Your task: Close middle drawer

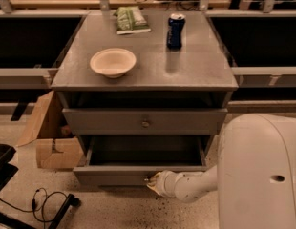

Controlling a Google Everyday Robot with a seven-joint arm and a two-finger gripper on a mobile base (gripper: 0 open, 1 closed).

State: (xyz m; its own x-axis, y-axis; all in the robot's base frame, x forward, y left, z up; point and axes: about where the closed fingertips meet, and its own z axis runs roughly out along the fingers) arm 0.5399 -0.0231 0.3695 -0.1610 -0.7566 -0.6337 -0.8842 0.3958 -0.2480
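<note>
Cabinet [195, 73]: one pincer [152, 181] at middle drawer [110, 176]

No legible text anywhere

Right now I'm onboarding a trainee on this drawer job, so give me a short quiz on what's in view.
1. True or false: the middle drawer is pulled out.
2. Where is the claw? A) raised over the cabinet top; B) low down, at the middle drawer's front; C) out of view.
3. Which three things stand on the cabinet top?
Key: 1 true. 2 B. 3 a bowl, a blue can and a green packet.
</note>
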